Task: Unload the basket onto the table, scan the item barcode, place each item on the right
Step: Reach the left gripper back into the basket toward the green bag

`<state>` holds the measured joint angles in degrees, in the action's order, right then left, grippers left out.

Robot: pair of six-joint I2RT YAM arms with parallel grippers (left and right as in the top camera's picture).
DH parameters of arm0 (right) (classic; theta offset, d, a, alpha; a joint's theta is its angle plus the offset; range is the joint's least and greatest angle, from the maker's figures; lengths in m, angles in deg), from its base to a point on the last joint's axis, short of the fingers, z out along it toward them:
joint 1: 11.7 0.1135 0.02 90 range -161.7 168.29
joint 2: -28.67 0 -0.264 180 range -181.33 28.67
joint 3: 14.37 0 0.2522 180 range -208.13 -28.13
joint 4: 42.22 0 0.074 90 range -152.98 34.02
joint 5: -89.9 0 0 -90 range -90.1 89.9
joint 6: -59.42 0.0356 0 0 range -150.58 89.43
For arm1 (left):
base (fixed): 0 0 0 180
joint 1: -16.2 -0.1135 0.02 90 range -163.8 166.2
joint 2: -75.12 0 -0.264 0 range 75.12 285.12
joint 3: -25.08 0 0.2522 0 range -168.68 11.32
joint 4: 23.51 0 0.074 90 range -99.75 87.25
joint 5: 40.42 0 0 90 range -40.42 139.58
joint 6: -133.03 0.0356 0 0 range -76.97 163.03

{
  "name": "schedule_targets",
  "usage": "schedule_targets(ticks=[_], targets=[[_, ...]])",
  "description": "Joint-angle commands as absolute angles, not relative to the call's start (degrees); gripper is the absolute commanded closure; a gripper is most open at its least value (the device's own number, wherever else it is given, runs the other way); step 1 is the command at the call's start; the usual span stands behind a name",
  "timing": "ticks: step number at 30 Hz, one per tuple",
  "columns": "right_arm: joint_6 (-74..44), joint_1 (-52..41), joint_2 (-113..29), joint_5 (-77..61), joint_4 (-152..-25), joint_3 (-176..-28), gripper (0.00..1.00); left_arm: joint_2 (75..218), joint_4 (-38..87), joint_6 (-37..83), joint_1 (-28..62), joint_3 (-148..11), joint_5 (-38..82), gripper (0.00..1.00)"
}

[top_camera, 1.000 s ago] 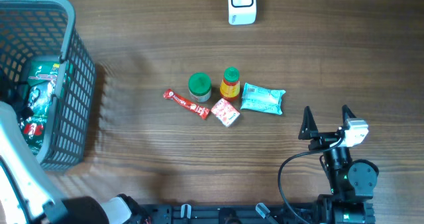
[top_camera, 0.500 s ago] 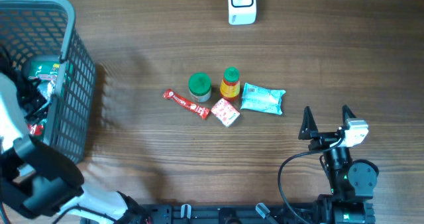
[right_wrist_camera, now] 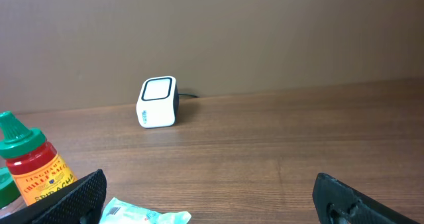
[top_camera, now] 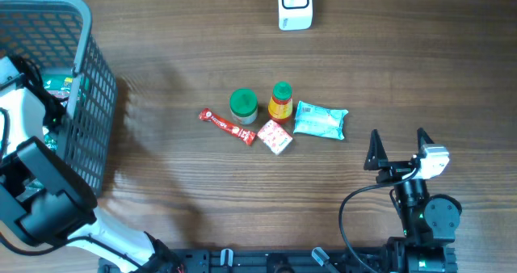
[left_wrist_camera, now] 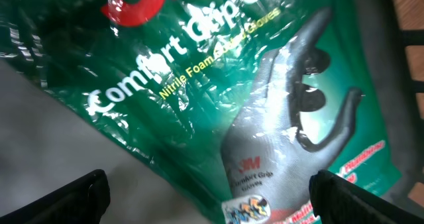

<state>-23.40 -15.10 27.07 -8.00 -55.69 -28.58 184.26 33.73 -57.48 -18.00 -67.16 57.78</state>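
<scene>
Both jaws wide, L gripper (left_wrist_camera: pixel 211 196) over glove pack (left_wrist_camera: pixel 218 98) (in basket (top_camera: pixel 95 103)), R gripper (top_camera: pixel 397 142) empty.

table (top_camera: pixel 420 71) — matt brown wood grain. scanner (top_camera: pixel 295 5): smooth white plastic. basket (top_camera: pixel 93 95), well left of the scanner: grey plastic mesh. glove pack (left_wrist_camera: pixel 218 105) inside it — glossy, crinkled green film.

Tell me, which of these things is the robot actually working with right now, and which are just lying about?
In the job, it seems:
- left gripper, open over the green glove packet in the basket
- white scanner

Lying about:
- green-lidded jar
- sauce bottle
- red snack bar
- red box
- pale blue packet
- right gripper, open, holding nothing
</scene>
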Motion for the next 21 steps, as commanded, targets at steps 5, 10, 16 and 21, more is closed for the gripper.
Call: schedule_targets(ticks=[5, 10, 16, 21], targets=[[-24.42, -14.78, 27.0, -8.33, -55.51, -28.49, 0.0, 188.63, 33.49, -62.75, -17.3, -63.42, 56.45, 0.03], [-24.42, -14.78, 27.0, -8.33, -55.51, -28.49, 0.0, 188.72, 33.49, -64.6, -17.34, -61.69, 57.57, 0.17], [-24.42, -14.78, 27.0, -8.33, -55.49, -28.49, 0.0, 188.72, 33.34, -64.67, -17.78, -61.69, 63.18, 0.05], [-24.44, -14.78, 27.0, -8.33, -55.51, -28.49, 0.0, 188.72, 32.09, -65.89, -19.57, -61.69, 62.9, 0.0]])
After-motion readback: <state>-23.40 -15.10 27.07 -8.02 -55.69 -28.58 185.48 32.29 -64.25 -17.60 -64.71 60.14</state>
